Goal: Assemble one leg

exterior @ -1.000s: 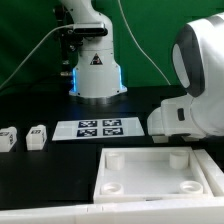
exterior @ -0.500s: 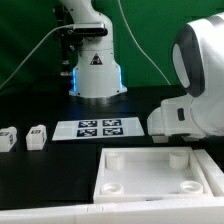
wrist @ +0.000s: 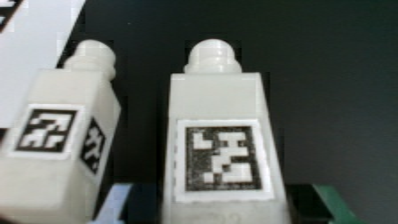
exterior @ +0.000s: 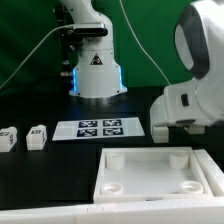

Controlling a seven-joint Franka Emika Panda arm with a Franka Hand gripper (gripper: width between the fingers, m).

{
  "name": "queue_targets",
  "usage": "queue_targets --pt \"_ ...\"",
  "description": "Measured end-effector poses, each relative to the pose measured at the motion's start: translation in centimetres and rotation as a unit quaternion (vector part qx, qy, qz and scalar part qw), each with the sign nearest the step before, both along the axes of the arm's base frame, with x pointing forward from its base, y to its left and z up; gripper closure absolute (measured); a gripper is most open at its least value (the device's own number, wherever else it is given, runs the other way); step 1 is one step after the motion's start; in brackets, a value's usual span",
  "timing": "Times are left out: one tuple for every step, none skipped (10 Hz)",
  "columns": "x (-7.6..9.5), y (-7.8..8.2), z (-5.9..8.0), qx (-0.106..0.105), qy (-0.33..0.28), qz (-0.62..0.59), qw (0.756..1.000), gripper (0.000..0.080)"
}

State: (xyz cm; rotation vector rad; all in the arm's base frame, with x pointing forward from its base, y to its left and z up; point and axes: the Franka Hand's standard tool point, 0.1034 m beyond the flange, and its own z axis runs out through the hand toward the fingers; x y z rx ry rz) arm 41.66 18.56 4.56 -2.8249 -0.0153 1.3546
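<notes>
In the wrist view two white legs stand side by side, each with a square marker tag and a rounded tip. My gripper [wrist: 231, 205] is closed on the base end of one leg [wrist: 217, 120] and holds it. The second leg [wrist: 63, 115] lies close beside it, outside the jaws. In the exterior view two more legs [exterior: 8, 139] [exterior: 37, 137] lie at the exterior view's left. There the gripper and the upper parts of the legs near it are hidden behind the arm's white body [exterior: 190, 105].
The large white square top [exterior: 150, 152] with round corner sockets lies at the front. The marker board [exterior: 100, 127] lies in the middle of the black table. The arm's base [exterior: 97, 70] stands behind it. A white edge [wrist: 15, 30] shows in the wrist view's corner.
In the exterior view the arm's white body has shifted upward a little. The legs at the left and the top have not moved.
</notes>
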Motion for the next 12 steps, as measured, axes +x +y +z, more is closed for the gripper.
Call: queue_targets --pt "0.4 -0.1 1.1 0.001 -0.005 0.0 1.0 0.0506" --pt "0.9 -0.2 2.1 0.002 -0.011 -0.001 1.0 0.0506" --pt "1.6 -0.2 3.4 0.004 -0.028 -0.001 1.0 0.0506" --pt "2.1 -0.3 5.0 0.007 -0.042 0.0 0.999 0.0506" --pt "2.4 -0.7 6.4 0.011 -0.054 0.001 0.998 0.0506" --pt "3.8 -1.1 7.2 0.017 -0.111 -0.005 0.994 0.0506" --pt "4.6 -2.1 8.6 0.025 -0.168 -0.008 0.985 0.0506" --pt "5.0 -3.5 9.1 0.03 -0.19 -0.012 0.981 0.0506" --pt "6.7 -4.3 9.2 0.038 -0.226 -0.015 0.973 0.0506" --pt "8.3 -4.9 9.8 0.042 -0.265 -0.02 0.963 0.0506" --pt "9.2 -4.8 10.4 0.042 -0.316 -0.022 0.948 0.0506" --pt "9.4 -4.6 10.6 0.044 -0.367 -0.023 0.929 0.0506"
